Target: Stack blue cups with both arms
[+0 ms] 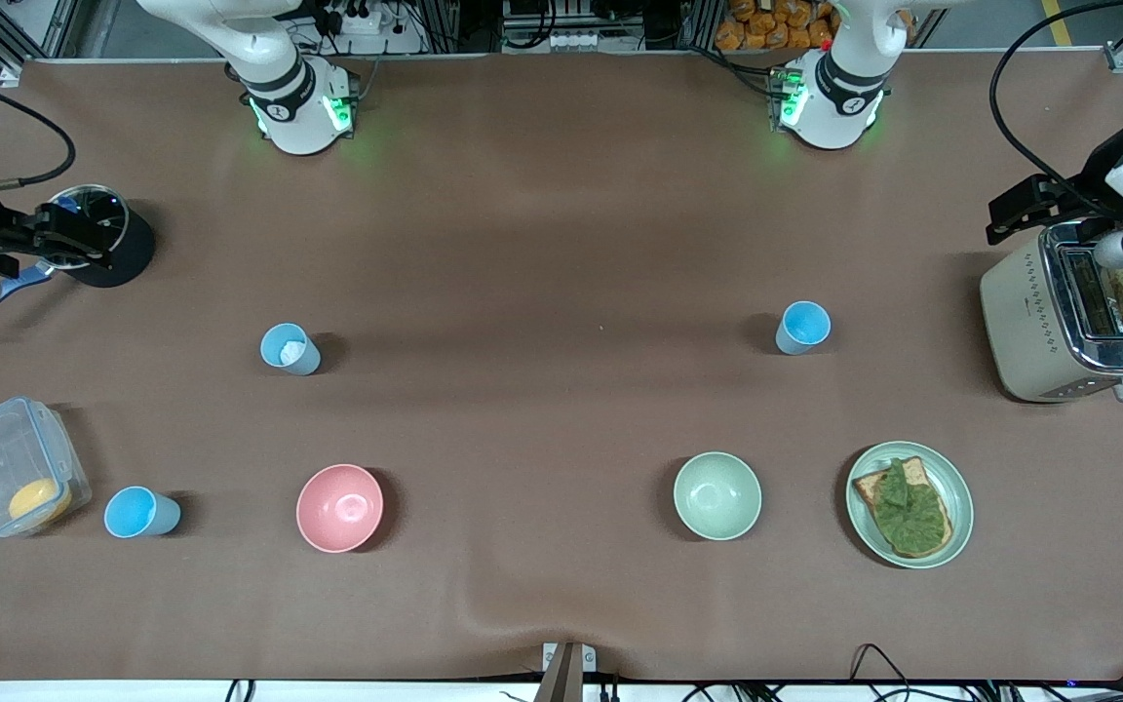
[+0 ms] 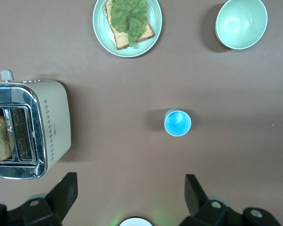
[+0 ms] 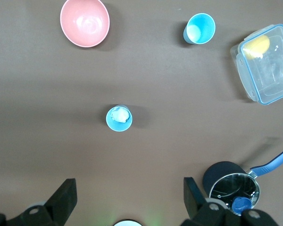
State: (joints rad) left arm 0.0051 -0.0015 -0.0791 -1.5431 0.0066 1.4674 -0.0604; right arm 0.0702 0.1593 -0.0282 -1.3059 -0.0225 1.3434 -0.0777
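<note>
Front view shows both grippers, wrist views show left gripper [image 2: 129,197] and right gripper [image 3: 127,197] spread wide, tips cropped.

Two glossy white arms [image 1: 279,58] with black bands, green-lit bases [image 1: 300,117], black hands [image 2: 129,197].

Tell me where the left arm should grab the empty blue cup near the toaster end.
Best bet is the rim of the blue cup, taken from straight above. It stands upright with its mouth open and nothing inside, and it tapers downward, so one finger inside and one outside the wall should hold better than squeezing the sides. Bare table surrounds it. The left hand is open above the table.
</note>
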